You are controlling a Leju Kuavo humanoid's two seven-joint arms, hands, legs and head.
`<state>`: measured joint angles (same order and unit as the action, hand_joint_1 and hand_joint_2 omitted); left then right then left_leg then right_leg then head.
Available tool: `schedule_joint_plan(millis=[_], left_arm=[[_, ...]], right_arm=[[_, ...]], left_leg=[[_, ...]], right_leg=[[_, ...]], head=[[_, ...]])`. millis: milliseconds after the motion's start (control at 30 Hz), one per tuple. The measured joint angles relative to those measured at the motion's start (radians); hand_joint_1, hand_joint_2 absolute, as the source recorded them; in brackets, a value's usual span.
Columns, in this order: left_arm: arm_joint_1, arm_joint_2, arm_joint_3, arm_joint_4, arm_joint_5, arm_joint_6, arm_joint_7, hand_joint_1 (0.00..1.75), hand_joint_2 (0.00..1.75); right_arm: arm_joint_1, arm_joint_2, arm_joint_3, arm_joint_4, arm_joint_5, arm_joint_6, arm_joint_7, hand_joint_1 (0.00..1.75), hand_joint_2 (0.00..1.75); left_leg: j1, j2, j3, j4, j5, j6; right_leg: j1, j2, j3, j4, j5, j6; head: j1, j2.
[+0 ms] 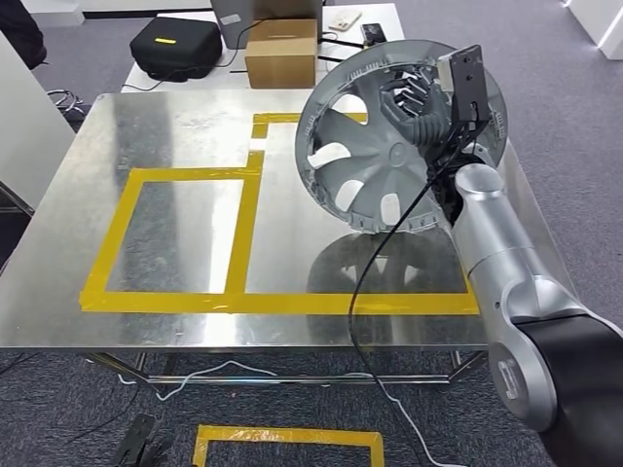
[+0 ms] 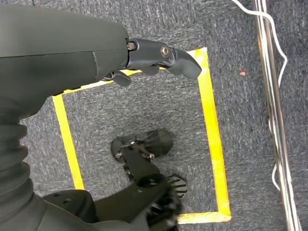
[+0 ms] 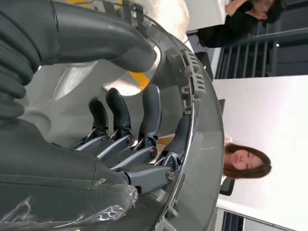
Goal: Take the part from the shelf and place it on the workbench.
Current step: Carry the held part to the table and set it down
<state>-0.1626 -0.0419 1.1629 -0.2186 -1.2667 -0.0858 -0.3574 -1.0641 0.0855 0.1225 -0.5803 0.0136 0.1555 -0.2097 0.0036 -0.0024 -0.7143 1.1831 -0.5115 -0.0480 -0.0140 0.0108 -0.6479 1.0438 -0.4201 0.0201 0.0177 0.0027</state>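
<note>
Your stock: silver-grey spoked wheel cover [image 1: 367,146]; bare steel workbench [image 1: 168,233] with yellow tape rectangles [image 1: 246,219]; brown cardboard box [image 1: 280,53]; grey carpet [image 2: 254,144].

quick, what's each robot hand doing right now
Left robot hand: open, holding nothing, hanging over the floor.
Right robot hand: gripping the wheel cover above the workbench.

A wheel cover [image 1: 382,146] is held up over the metal table [image 1: 184,243] by the right hand [image 1: 422,107].

The grey cover is tipped on its edge, and its shadow is seen on the table under it. The dark fingers are curled near the rim. Yellow tape [image 1: 246,233] is stuck on the table in box shapes. More yellow tape [image 1: 290,436] is seen on the floor. A brown box [image 1: 281,53] and a black bag [image 1: 176,44] are set behind the table.
</note>
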Motion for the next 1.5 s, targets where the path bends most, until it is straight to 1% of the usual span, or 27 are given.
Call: schedule_joint_plan(millis=[67,100,133,200,233,300,367,433,467,533,567,600,633,667,733,800,867,933,1033,1067,1100,1133,1200,1267,1400,1467,1500], left_arm=[[0.001,-0.001,-0.002,0.0,0.001,0.0,0.002,0.0,1.75],[0.002,-0.002,-0.003,0.0,0.002,0.0,0.003,0.0,1.75],[0.002,-0.002,-0.004,0.0,0.003,0.0,0.004,0.0,1.75],[0.002,-0.003,-0.007,0.0,0.007,0.0,0.005,0.0,1.75],[0.001,-0.004,-0.008,0.0,0.009,0.0,0.006,0.0,1.75],[0.002,-0.005,-0.009,0.0,0.012,0.0,0.006,0.0,1.75],[0.002,-0.006,-0.011,0.0,0.015,-0.006,-0.001,0.0,1.75],[0.002,-0.006,-0.014,0.0,0.019,-0.014,-0.019,0.0,1.75],[0.001,-0.006,-0.015,0.0,0.019,-0.017,-0.028,0.0,1.75],[0.001,-0.005,-0.016,0.0,0.019,-0.021,-0.038,0.0,1.75],[0.002,-0.005,-0.016,0.0,0.019,-0.022,-0.04,0.0,1.75],[0.003,-0.005,-0.017,0.0,0.018,-0.022,-0.041,0.0,1.75],[0.003,-0.005,-0.018,0.0,0.016,-0.022,-0.041,0.0,1.75],[0.003,-0.005,-0.02,0.0,0.015,-0.022,-0.041,0.0,1.75],[0.002,-0.006,-0.025,0.0,0.011,-0.019,-0.041,0.0,0.87],[0.001,-0.006,-0.031,0.0,0.01,-0.015,-0.041,0.0,0.0],[0.001,-0.006,-0.035,0.0,0.009,-0.011,-0.039,0.0,0.0],[0.002,-0.007,-0.04,0.0,0.009,-0.005,-0.037,0.0,0.0],[0.003,-0.008,-0.043,0.0,0.011,0.003,-0.035,0.0,0.0],[0.003,-0.008,-0.044,0.0,0.015,0.004,-0.035,0.0,0.0],[0.005,-0.008,-0.045,0.0,0.019,0.004,-0.036,0.0,0.0],[0.006,-0.009,-0.045,0.0,0.025,0.004,-0.038,0.0,0.0],[0.008,-0.009,-0.045,0.0,0.035,0.002,-0.042,0.0,0.0],[0.008,-0.01,-0.045,0.0,0.043,0.0,-0.049,0.0,0.0],[0.021,-0.013,-0.044,0.0,0.071,-0.009,-0.083,0.0,0.0],[0.032,-0.014,-0.041,0.0,0.096,-0.014,-0.111,0.0,0.0],[0.041,-0.014,-0.037,0.0,0.111,-0.016,-0.128,0.0,0.0]], right_arm=[[0.0,0.002,0.0,0.014,-0.008,-0.01,0.0,1.75,1.75],[-0.001,0.002,0.0,0.019,-0.01,-0.013,0.0,1.75,1.75],[-0.003,0.002,0.0,0.024,-0.014,-0.017,0.003,1.75,1.75],[-0.005,0.002,0.0,0.032,-0.022,-0.026,0.012,1.75,1.75],[-0.006,0.002,0.0,0.036,-0.026,-0.031,0.016,1.75,1.75],[-0.008,0.001,0.0,0.044,-0.031,-0.036,0.02,1.75,1.75],[-0.009,-0.002,0.0,0.052,-0.036,-0.039,0.023,1.75,1.75],[-0.008,-0.007,-0.001,0.06,-0.043,-0.04,0.026,1.75,1.75],[-0.008,-0.011,-0.001,0.063,-0.046,-0.039,0.026,1.75,1.75],[-0.002,-0.018,-0.001,0.07,-0.051,-0.037,0.026,0.87,0.87],[0.001,-0.023,-0.001,0.074,-0.052,-0.037,0.026,0.44,0.44],[0.005,-0.025,-0.001,0.077,-0.053,-0.037,0.026,0.0,0.0],[0.006,-0.028,-0.001,0.079,-0.054,-0.037,0.026,0.0,0.0],[0.006,-0.029,-0.001,0.08,-0.055,-0.037,0.026,0.0,0.0],[0.003,-0.031,-0.001,0.08,-0.057,-0.037,0.026,0.0,0.0],[0.002,-0.034,-0.001,0.082,-0.058,-0.038,0.026,0.0,0.0],[0.003,-0.039,-0.001,0.084,-0.058,-0.038,0.026,0.0,0.0],[0.002,-0.043,-0.002,0.085,-0.059,-0.04,0.024,0.0,0.0],[0.01,-0.044,-0.002,0.083,-0.062,-0.051,-0.002,0.0,0.0],[0.02,-0.045,-0.002,0.076,-0.062,-0.059,-0.023,0.0,0.0],[0.035,-0.045,-0.002,0.058,-0.06,-0.069,-0.049,0.0,0.0],[0.053,-0.045,-0.002,0.03,-0.056,-0.08,-0.073,0.0,0.0],[0.085,-0.045,-0.002,-0.041,-0.047,-0.098,-0.096,0.0,0.0],[0.112,-0.046,-0.002,-0.118,-0.03,-0.115,-0.116,0.0,0.0],[0.236,-0.061,-0.002,-0.381,0.06,-0.182,-0.184,0.0,0.0],[0.342,-0.083,-0.002,-0.583,0.138,-0.245,-0.203,0.0,0.0],[0.413,-0.098,-0.005,-0.702,0.181,-0.287,-0.214,0.0,0.0]], left_leg=[[0.001,0.0,-0.054,0.103,-0.03,-0.003],[0.002,0.0,-0.058,0.106,-0.016,-0.003],[0.003,0.0,-0.043,0.072,0.013,-0.002],[0.007,0.0,0.021,-0.056,0.081,-0.002],[0.008,-0.001,0.048,-0.111,0.098,0.0],[0.008,-0.003,0.071,-0.16,0.1,0.008],[0.008,-0.003,0.07,-0.164,0.1,0.023],[0.01,-0.001,0.073,-0.166,0.102,0.038],[0.01,-0.001,0.073,-0.166,0.102,0.044],[0.007,-0.001,0.074,-0.166,0.102,0.05],[0.005,-0.002,0.074,-0.166,0.102,0.051],[0.004,-0.002,0.075,-0.166,0.102,0.052],[0.002,-0.002,0.076,-0.165,0.101,0.052],[0.001,-0.002,0.078,-0.165,0.101,0.051],[-0.001,-0.002,0.081,-0.165,0.099,0.046],[-0.003,-0.002,0.08,-0.166,0.101,0.038],[-0.003,-0.002,0.081,-0.171,0.103,0.028],[-0.003,-0.001,0.071,-0.149,0.083,0.017],[0.001,-0.001,-0.006,0.018,-0.004,0.002],[0.003,-0.001,-0.033,0.072,-0.021,-0.001],[0.004,-0.001,-0.046,0.096,-0.021,-0.003],[0.006,-0.001,-0.04,0.084,-0.003,-0.005],[0.011,-0.001,0.016,-0.031,0.064,-0.009],[0.013,-0.003,0.072,-0.142,0.098,-0.005],[0.012,-0.006,0.087,-0.17,0.094,0.026],[0.014,-0.008,0.089,-0.171,0.093,0.041],[0.014,-0.01,0.09,-0.171,0.092,0.046]], right_leg=[[0.0,0.001,0.002,0.0,-0.001,-0.001],[0.0,0.001,0.004,0.0,-0.001,-0.001],[-0.001,0.001,0.006,0.0,-0.002,0.0],[0.0,0.002,0.01,0.001,-0.005,0.006],[0.002,0.004,0.009,0.002,-0.006,0.011],[0.006,0.007,0.006,0.001,-0.004,0.021],[0.005,0.007,0.007,-0.004,-0.004,0.032],[0.004,0.003,-0.01,0.034,-0.031,0.042],[0.004,0.001,-0.034,0.085,-0.059,0.044],[0.004,-0.001,-0.098,0.223,-0.121,0.046],[0.004,-0.001,-0.122,0.272,-0.135,0.046],[0.005,-0.001,-0.129,0.284,-0.129,0.044],[0.006,-0.001,-0.114,0.252,-0.105,0.04],[0.007,-0.001,-0.082,0.186,-0.069,0.036],[0.011,-0.002,-0.011,0.048,-0.016,0.028],[0.015,-0.003,0.017,-0.005,-0.006,0.024],[0.014,-0.002,0.018,-0.01,-0.001,0.016],[0.008,-0.003,0.021,-0.018,0.005,0.006],[0.004,-0.002,0.023,-0.021,0.007,0.001],[0.003,-0.002,0.023,-0.021,0.007,0.0],[0.003,-0.002,0.023,-0.021,0.007,0.001],[0.001,-0.002,0.023,-0.02,0.006,0.002],[-0.002,-0.001,0.024,-0.018,0.004,0.008],[0.0,0.001,0.02,-0.013,0.001,0.019],[0.002,0.0,0.02,-0.015,-0.005,0.04],[0.002,-0.002,-0.001,0.038,-0.044,0.048],[0.002,-0.002,-0.026,0.098,-0.08,0.05]], head=[[-0.001,0.0],[-0.001,0.0],[-0.001,0.0],[-0.002,0.0],[-0.003,0.0],[-0.006,0.0],[-0.006,0.0],[-0.003,0.0],[-0.001,0.0],[0.002,0.0],[0.002,0.0],[0.003,0.0],[0.003,0.0],[0.003,0.0],[0.002,0.0],[0.001,0.0],[0.002,0.0],[0.0,0.0],[-0.002,0.0],[-0.002,0.0],[-0.002,0.0],[-0.002,0.0],[-0.002,0.0],[-0.003,0.0],[-0.003,0.0],[-0.001,0.0],[0.002,0.0]])
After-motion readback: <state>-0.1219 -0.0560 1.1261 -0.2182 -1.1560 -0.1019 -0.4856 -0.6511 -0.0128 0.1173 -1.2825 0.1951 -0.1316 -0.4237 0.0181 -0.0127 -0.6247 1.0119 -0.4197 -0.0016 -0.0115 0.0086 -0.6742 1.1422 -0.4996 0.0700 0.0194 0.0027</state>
